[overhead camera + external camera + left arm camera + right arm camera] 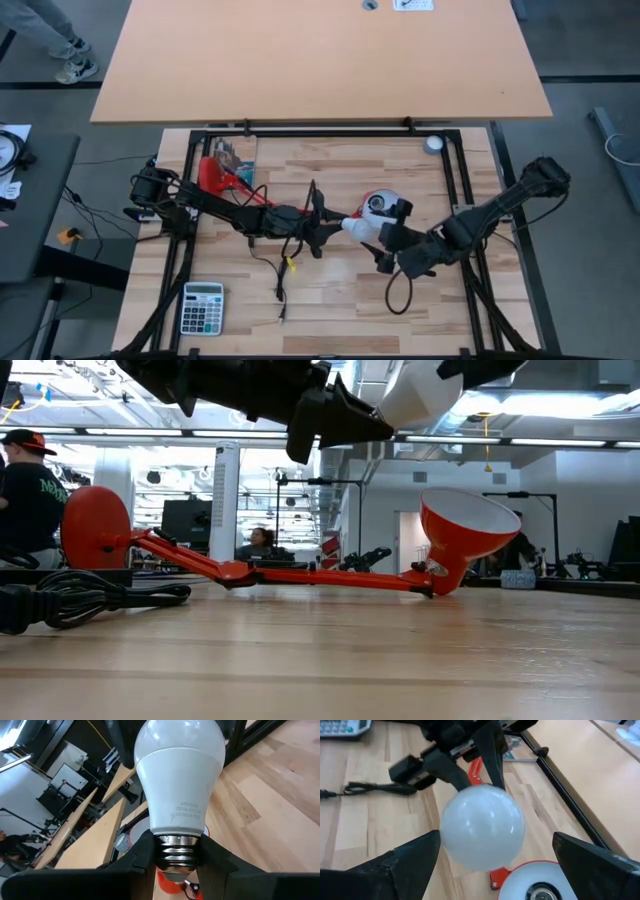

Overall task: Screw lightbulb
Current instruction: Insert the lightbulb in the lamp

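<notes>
Lightbulb: the lightbulb [356,224] hangs above the middle of the table [330,310], just beside the red lamp shade [379,204], clamped by its metal screw base [176,853] in your left end effector [322,229].
Right end effector: the right end effector [495,852] has its fingers spread wide apart on either side of the white globe, touching nothing that I can see.
Step in hand: this looks like a handover, or a regrip (you judge which); close the right fingers on the globe gently before the left lets go.
Doing it well: keep the threads free and bring the base in line with the socket [539,893] before any turning.
Axis: long axis roughly level, globe toward the right arm, base toward the left.
</notes>
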Robot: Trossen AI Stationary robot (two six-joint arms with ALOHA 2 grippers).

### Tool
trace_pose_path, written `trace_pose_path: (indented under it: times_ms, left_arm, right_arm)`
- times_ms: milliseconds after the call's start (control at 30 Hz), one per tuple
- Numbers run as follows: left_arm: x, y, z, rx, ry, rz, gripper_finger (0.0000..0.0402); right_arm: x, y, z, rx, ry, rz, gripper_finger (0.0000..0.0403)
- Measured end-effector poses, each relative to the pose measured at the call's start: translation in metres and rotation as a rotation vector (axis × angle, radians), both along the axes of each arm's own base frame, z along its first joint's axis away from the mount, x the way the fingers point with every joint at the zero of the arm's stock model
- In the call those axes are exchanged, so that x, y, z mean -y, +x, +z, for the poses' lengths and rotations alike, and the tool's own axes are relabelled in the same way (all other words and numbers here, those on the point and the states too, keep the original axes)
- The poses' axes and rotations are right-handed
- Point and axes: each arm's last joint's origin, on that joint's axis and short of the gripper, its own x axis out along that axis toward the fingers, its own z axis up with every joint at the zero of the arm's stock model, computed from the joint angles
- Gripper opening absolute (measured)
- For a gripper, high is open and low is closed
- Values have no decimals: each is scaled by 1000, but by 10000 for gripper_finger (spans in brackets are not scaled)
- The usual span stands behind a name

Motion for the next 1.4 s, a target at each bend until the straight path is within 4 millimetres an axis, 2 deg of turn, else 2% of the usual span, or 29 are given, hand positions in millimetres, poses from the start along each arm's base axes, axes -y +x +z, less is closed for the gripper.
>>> trace_pose_path:
  times_ms: [267, 500, 867, 967, 1067, 1267, 1400]
  left_arm:
    - [2, 1, 3, 34, -44, -55, 90]
    - [1, 1, 3, 39, -49, -55, 90]
    - [2, 1, 3, 38, -50, -59, 91]
    - [2, 1, 3, 35, -49, -59, 91]
    - [2, 0, 3, 31, -46, -61, 91]
    - [3, 0, 2, 20, -47, -95, 91]
    - [2, 1, 2, 20, -49, -96, 91]
  right_arm:
    - [-14, 16, -15, -42, -123, 85, 394]
    - [-10, 24, -17, -24, -160, 57, 384]
    - [-11, 25, -15, -5, -148, 54, 299]
    - [-11, 25, -15, -2, -146, 54, 289]
    - [-11, 26, -14, 9, -140, 54, 294]
    - [-12, 26, -13, 22, -131, 56, 333]
    - [-12, 26, -14, 19, -132, 57, 337]
